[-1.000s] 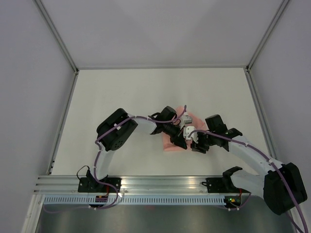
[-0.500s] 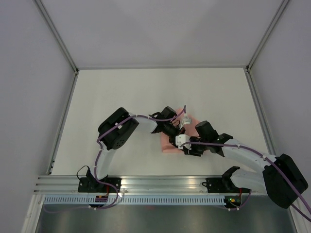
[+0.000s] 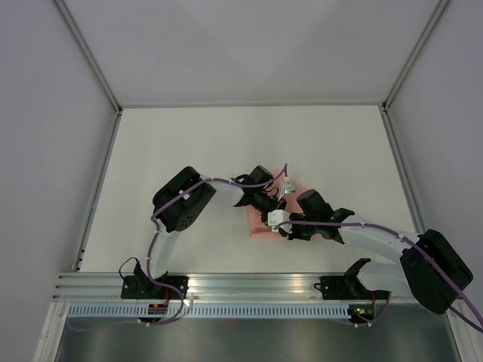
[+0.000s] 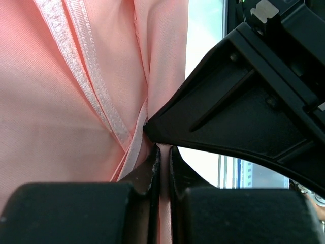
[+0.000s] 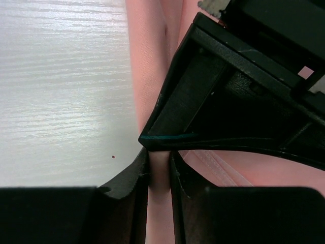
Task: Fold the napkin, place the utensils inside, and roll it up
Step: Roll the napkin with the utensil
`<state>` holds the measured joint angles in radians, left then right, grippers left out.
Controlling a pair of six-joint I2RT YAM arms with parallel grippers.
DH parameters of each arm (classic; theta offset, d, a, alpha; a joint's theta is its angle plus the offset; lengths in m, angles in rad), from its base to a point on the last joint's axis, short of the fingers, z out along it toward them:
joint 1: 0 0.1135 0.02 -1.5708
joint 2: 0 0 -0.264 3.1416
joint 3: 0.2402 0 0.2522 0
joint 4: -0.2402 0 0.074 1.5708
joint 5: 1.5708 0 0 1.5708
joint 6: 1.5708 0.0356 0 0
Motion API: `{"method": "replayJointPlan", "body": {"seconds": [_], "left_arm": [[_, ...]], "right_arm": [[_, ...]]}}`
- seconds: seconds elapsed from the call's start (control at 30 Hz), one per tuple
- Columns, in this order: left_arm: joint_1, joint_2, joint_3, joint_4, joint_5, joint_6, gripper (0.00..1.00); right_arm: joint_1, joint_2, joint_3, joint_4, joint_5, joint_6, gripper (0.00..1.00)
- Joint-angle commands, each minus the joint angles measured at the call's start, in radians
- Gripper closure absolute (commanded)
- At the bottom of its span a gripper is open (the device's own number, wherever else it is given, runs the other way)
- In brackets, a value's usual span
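Note:
The pale pink napkin (image 3: pixel 261 224) lies bunched at the table's middle, mostly under both grippers. In the left wrist view the napkin (image 4: pixel 66 101) fills the left, with a seamed hem crossing it. My left gripper (image 4: pixel 162 155) is shut on a fold of pink fabric; in the top view the left gripper (image 3: pixel 270 205) sits over the napkin. My right gripper (image 5: pixel 160 157) is shut on a pink fold too, tip to tip with the left one; from above the right gripper (image 3: pixel 281 223) is just right of the left. The knife-like utensil is hidden.
The white table (image 3: pixel 189 151) is bounded by grey walls and metal corner rails (image 3: pixel 98 196). An aluminium rail (image 3: pixel 241 286) with the arm bases runs along the near edge. The left arm's elbow (image 3: pixel 181 200) is to the napkin's left.
My right gripper has moved left across the napkin until it meets the left gripper. The left gripper has hardly moved. The napkin looks more gathered.

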<state>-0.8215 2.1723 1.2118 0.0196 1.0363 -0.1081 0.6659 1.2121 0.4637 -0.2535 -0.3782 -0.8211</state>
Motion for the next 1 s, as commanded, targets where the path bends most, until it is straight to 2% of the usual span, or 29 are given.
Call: {"method": "replayJointPlan", "body": {"seconds": [0.0,0.13,0.2,0.33,0.47,0.6,0.77,0.87,0.9,0.97], "left_arm": [[-0.008,0.086,-0.074,-0.172,-0.248,0.025,0.87],[-0.008,0.014,-0.084,-0.149,-0.263,0.01,0.74],[-0.008,-0.026,-0.093,-0.133,-0.269,0.002,0.71],[-0.005,-0.107,-0.087,-0.124,-0.297,-0.01,0.62],[0.001,-0.184,-0.095,-0.089,-0.329,-0.044,0.61],[0.031,-0.288,-0.188,0.078,-0.406,-0.142,0.61],[0.134,-0.419,-0.339,0.296,-0.487,-0.281,0.62],[0.174,-0.506,-0.383,0.336,-0.559,-0.295,0.64],[0.18,-0.529,-0.402,0.365,-0.576,-0.298,0.68],[0.186,-0.632,-0.483,0.46,-0.703,-0.298,0.75]], "right_arm": [[0.008,0.043,-0.028,0.025,0.05,-0.009,0.88],[0.006,0.06,-0.033,0.014,0.041,-0.013,0.97],[0.006,0.067,-0.033,0.008,0.035,-0.012,1.0],[0.008,0.083,-0.033,0.007,0.012,-0.007,0.99],[0.004,0.099,-0.028,-0.006,-0.02,-0.007,1.0],[-0.003,0.128,-0.013,-0.03,-0.054,-0.018,1.0],[-0.035,0.181,0.035,-0.09,-0.102,-0.053,1.0],[-0.066,0.222,0.075,-0.145,-0.14,-0.085,0.99],[-0.075,0.231,0.085,-0.157,-0.162,-0.092,0.99],[-0.106,0.266,0.122,-0.202,-0.183,-0.119,1.0]]}}
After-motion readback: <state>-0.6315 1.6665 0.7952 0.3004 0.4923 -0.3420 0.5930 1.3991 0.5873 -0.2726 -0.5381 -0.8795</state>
